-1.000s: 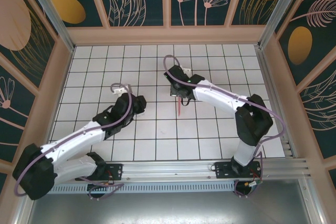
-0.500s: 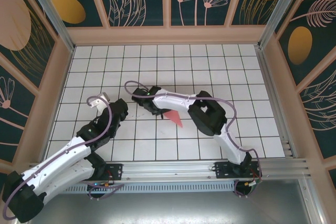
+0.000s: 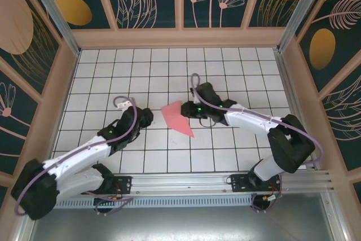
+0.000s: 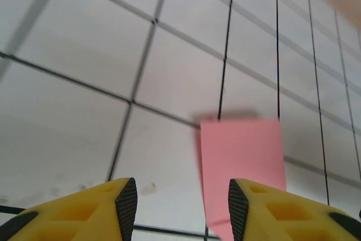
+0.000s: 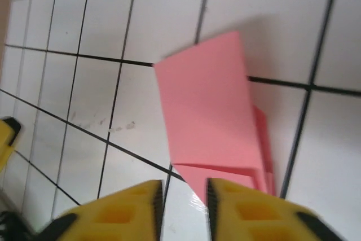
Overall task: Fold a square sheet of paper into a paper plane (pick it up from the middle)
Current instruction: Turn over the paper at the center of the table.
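Your folded pink paper [image 3: 177, 118] lies flat mid-tabletop, between both arms so either can reach a crease. The left gripper [image 4: 181, 201] hangs wide, just short of it and empty. The right gripper [image 5: 183, 196] is narrowed at its near edge, likely lining up a pinch.

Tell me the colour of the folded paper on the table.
The folded paper is plain salmon pink; the right wrist view shows it best.

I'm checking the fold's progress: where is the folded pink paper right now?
The folded pink paper lies on the grid table near the middle of the top view, between the left gripper and the right gripper.
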`<control>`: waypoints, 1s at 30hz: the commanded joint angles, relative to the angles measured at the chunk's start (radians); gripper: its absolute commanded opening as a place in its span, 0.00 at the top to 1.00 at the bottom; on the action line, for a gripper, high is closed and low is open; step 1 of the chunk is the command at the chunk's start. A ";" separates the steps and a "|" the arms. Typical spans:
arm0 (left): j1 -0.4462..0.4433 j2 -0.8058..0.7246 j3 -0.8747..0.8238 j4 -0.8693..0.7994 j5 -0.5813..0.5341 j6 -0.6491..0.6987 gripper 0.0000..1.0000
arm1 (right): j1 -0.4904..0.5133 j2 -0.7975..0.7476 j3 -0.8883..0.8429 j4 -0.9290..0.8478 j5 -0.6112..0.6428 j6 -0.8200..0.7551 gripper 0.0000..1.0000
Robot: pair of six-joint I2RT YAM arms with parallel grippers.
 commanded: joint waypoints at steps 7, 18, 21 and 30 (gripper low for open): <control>0.006 0.280 0.117 0.135 0.295 -0.035 0.47 | -0.049 0.098 -0.118 0.256 -0.307 0.010 0.90; 0.005 0.397 0.125 0.217 0.367 -0.100 0.40 | -0.144 0.267 -0.163 0.369 -0.362 0.032 0.90; 0.006 0.419 0.135 0.224 0.372 -0.104 0.37 | -0.144 0.299 -0.205 0.426 -0.379 0.075 0.90; 0.007 0.473 0.154 0.282 0.394 -0.122 0.34 | -0.181 0.330 -0.253 0.471 -0.358 0.150 0.90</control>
